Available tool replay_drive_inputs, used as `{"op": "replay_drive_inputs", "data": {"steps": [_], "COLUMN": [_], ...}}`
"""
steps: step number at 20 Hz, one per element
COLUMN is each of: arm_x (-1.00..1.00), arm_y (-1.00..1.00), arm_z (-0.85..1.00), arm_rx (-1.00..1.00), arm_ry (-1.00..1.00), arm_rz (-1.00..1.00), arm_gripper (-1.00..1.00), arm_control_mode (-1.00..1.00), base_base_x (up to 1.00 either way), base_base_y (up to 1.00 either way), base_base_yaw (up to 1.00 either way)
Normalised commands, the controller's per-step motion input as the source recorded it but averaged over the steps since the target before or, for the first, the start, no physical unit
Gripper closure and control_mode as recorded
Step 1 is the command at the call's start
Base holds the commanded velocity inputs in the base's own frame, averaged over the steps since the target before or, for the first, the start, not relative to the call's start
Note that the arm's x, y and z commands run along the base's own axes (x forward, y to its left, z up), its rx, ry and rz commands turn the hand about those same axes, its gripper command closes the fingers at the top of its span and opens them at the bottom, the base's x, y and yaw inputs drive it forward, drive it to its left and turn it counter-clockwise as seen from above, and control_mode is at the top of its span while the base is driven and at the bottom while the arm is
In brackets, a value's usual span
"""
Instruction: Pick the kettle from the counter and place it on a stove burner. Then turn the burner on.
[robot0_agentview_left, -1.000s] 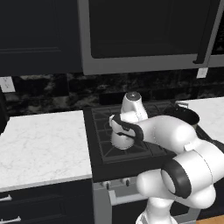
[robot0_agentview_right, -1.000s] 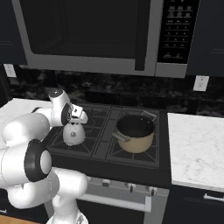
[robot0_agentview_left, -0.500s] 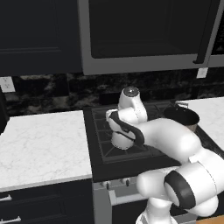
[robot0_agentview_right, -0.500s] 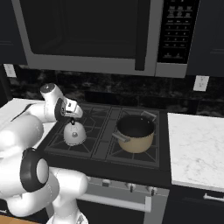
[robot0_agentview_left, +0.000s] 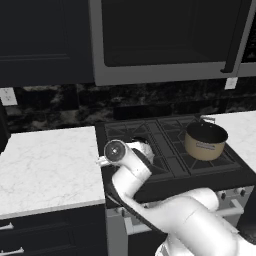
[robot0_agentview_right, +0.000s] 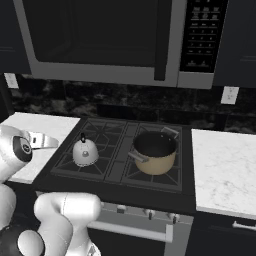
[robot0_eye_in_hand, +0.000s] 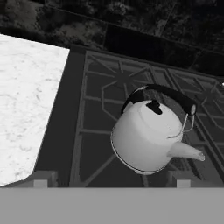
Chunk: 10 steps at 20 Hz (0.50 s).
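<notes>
Resting on burner (robot0_agentview_right: 85, 165): kettle (robot0_agentview_right: 85, 152), spout visible (robot0_eye_in_hand: 151, 136).

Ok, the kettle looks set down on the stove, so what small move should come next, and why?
Probably bring the hand down toward the knobs on the stove's front edge. The kettle stands upright on the front-left stove burner, and the gripper is open and clear of it, so placing looks done and only lighting the burner remains.

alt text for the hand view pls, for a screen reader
A white kettle with a dark arched handle sits upright on a black stove burner grate, spout pointing right, free of the gripper. White marble counter borders the cooktop on the left.
</notes>
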Motion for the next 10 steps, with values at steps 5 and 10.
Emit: {"op": "replay_drive_inputs", "data": {"steps": [5, 10], "arm_x": [-0.96, -0.76], "arm_y": [0.98, 0.58], "arm_z": [-0.94, -0.99], "arm_rx": [-0.25, 0.05], "arm_ry": [-0.19, -0.39], "arm_rz": [0.03, -0.1], "arm_gripper": [-1.0, -1.0], "arm_control_mode": [-1.0, -1.0], "base_base_x": [0.0, 0.0], "base_base_y": [0.0, 0.0], "base_base_yaw": [0.0, 0.0]}}
